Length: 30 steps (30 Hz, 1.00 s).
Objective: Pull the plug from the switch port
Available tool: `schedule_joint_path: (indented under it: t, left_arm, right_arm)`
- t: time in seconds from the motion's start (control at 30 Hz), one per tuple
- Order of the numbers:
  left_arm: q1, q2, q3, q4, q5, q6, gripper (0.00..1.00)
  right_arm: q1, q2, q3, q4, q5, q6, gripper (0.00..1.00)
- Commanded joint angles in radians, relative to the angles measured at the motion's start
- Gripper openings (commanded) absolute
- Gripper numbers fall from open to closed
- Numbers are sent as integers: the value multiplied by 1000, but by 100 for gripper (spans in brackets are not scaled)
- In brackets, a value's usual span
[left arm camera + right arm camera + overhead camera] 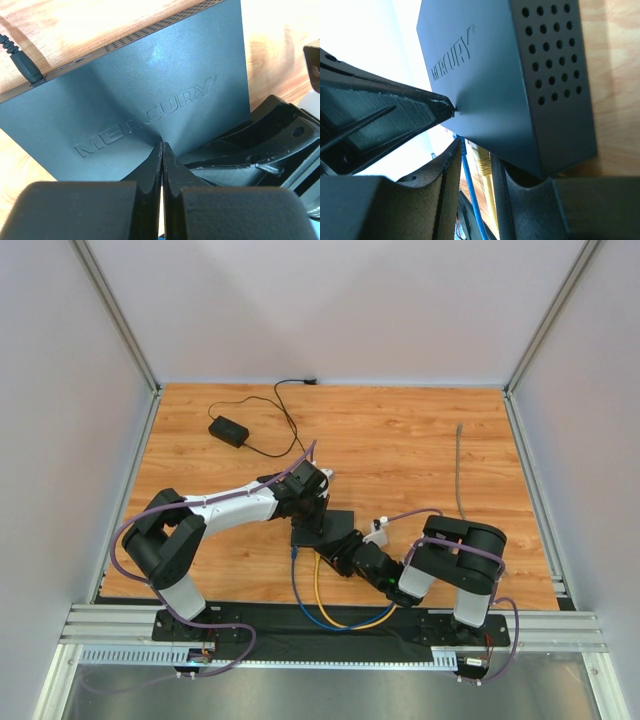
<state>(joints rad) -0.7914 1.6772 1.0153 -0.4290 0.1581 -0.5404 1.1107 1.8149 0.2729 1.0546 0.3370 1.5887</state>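
Switch (pixel 335 525) lies flat near the middle of the worktop's (pixel 400 440) near edge, ports facing that edge. A blue cable (pixel 470 190) and a yellow plug (pixel 482 162) go into it there.

Left tool (pixel 162 150) is closed on nothing, with its tips pressed down on the switch top as a hold-down. Right tool (pixel 474 155) sits at the port edge with its fingers either side of the yellow plug only. Can't tell whether it is actually clamped on it, though only the yellow plug is in the gap.

Risks from here:
- The blue lead runs just beyond the fingertips, so a pull may drag the wrong one, or both.
- A grip on the cord rather than the plug body, or a latch not pressed down — the plug would hold and the cord would strain.
- The lid is smooth and the left contact is only two narrow tips. A hard tug could slide the box toward the near edge or tip it up.
- The power lead (pixel 25 65) on the far side could get yanked if the box shifts.
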Motion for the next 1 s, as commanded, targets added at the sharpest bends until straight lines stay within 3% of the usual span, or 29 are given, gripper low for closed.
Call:
schedule_joint_path:
  t: [0.0,0.53,0.8,0.97]
  left_arm:
    - [-2,29,-49,-70,-35,7,0]
    - [-2,27,-66,-60,-34,0,0]
    - [-2,47,-58,-68,-40,11,0]
    - [-3,62,-63,-68,-48,19,0]
  right_arm:
    - [5,44,5,11,65,13,31]
    - [5,72,-6,-61,63,48,20]
    - [5,92,-12,-74,20,30,4]
    - [6,78,-24,-116,-10,-24,0]
